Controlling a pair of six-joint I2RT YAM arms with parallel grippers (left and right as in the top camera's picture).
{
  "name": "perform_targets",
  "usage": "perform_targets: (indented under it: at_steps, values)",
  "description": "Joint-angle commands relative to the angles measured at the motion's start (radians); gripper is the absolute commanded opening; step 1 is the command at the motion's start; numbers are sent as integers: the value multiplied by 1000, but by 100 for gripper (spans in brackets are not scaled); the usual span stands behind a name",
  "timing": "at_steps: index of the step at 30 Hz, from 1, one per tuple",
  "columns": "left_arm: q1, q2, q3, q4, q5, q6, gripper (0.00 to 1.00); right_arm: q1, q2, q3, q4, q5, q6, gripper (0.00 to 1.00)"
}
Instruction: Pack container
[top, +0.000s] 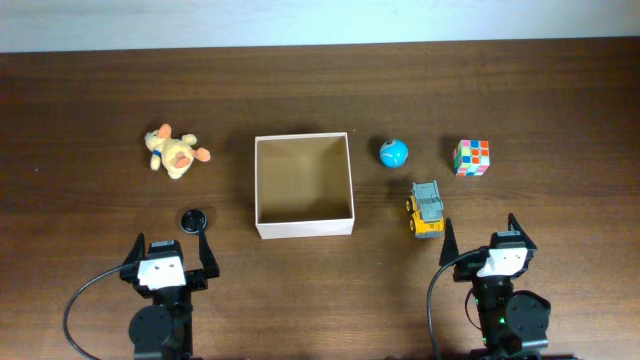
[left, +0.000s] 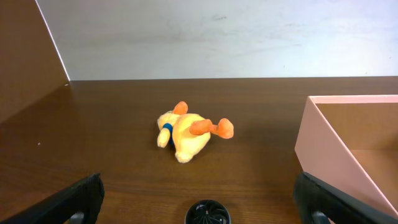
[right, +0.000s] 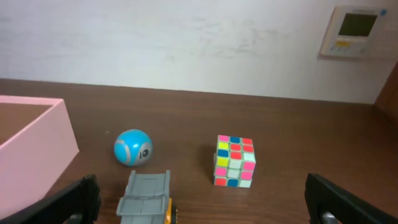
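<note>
— What sits closest to the arms?
— The left tool and the right tool. Both are spread wide with nothing between their fingers. A small black disc lies just ahead of the left one, and a yellow-and-grey toy truck lies just ahead of the right.
— And the container?
— It's in the middle of the brown surface, between the arms and a little beyond them. Its open side is up and no toy touches it.
— Farther out?
— There's a yellow plush duck to the left and a blue ball near the container's far right corner. A colourful puzzle cube is farther right.
</note>
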Motion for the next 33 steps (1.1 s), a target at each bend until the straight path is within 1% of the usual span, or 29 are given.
perform_targets:
  at_steps: [1,5,9,14,17,23,27,29,33]
  values:
    - [1,-5,-5,0,10,-6,99,-8,-7,10,0,-11,63,99]
    - [1,-5,-5,0,10,-6,99,-7,0,56,-31,-55,63,99]
    - [1,-5,-5,0,10,-6,99,-7,31,166,-117,-65,63,99]
    - [1,-5,-5,0,10,-6,99,-8,150,337,-228,-63,61,99]
    - [1,-5,-5,0,10,-6,99,-8,279,456,-309,-63,51,99]
    - [1,-5,-5,0,10,-6,99,-8,616,707,-434,-63,51,99]
    - [1,-5,-5,0,10,-6,99,-8,857,905,-507,-64,51,99]
    - [1,-5,-5,0,10,-6,99,-8,982,1032,-568,-65,51,99]
    - [1,-5,-5,0,10,-6,99,-8,1136,1198,-665,-69,52,99]
